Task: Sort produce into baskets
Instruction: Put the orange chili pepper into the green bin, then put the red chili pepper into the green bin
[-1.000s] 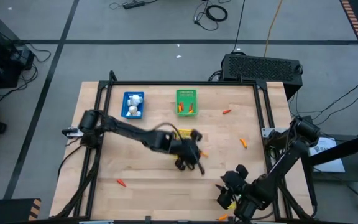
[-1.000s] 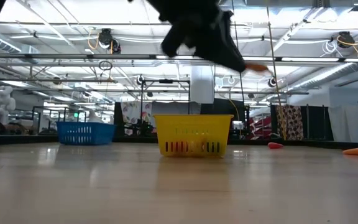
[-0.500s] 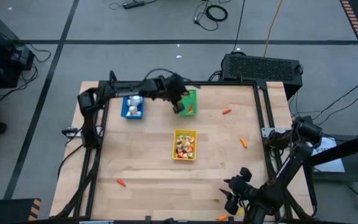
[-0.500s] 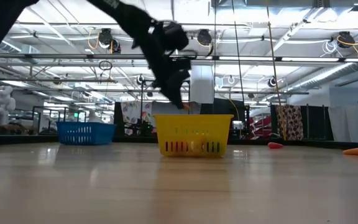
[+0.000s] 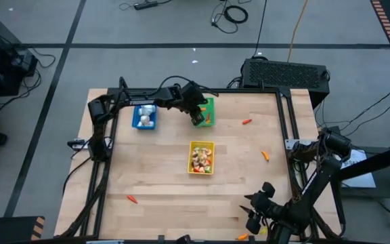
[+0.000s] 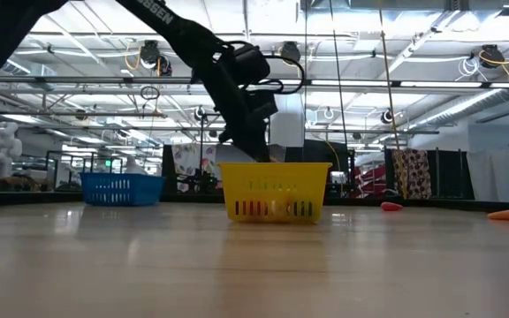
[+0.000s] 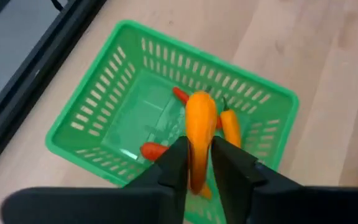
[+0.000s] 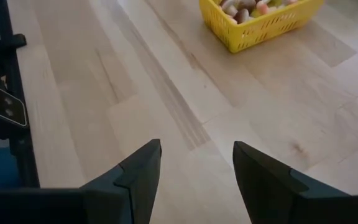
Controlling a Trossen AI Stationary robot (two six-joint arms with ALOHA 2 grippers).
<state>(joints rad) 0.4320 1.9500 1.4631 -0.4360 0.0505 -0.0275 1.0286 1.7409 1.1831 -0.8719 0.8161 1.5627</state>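
The left gripper (image 5: 196, 116) hangs over the green basket (image 5: 204, 104) near the table's (image 5: 154, 169) far edge, about mid-width, and its fingers (image 7: 174, 163) pinch an orange chili pepper (image 7: 200, 134) between them – the pepper stands nearly upright in the grip, above the basket's inside. In the left wrist view the basket already holds a few pcs: an orange one (image 7: 231, 127) beside two red ones (image 7: 153, 150), lying on its floor. The blue basket (image 5: 145, 114) sits just left of the green one, nearer the far-left corner, w/ white bulbs (image 5: 145, 108) in it. The yellow basket (image 5: 201, 157) stands about mid-table, full of mixed produce; which kinds is hard to tell from above. Loose chili peppers lie on the bare wood – one (image 5: 247, 122) right of the green basket, one (image 5: 265, 155) toward the right edge, one (image 5: 133, 199) near the front-left, and one (image 5: 242, 236) at the front edge. The right gripper (image 8: 191, 165) waits low over the front-right part of the table, fingers spread apart, nothing between them.
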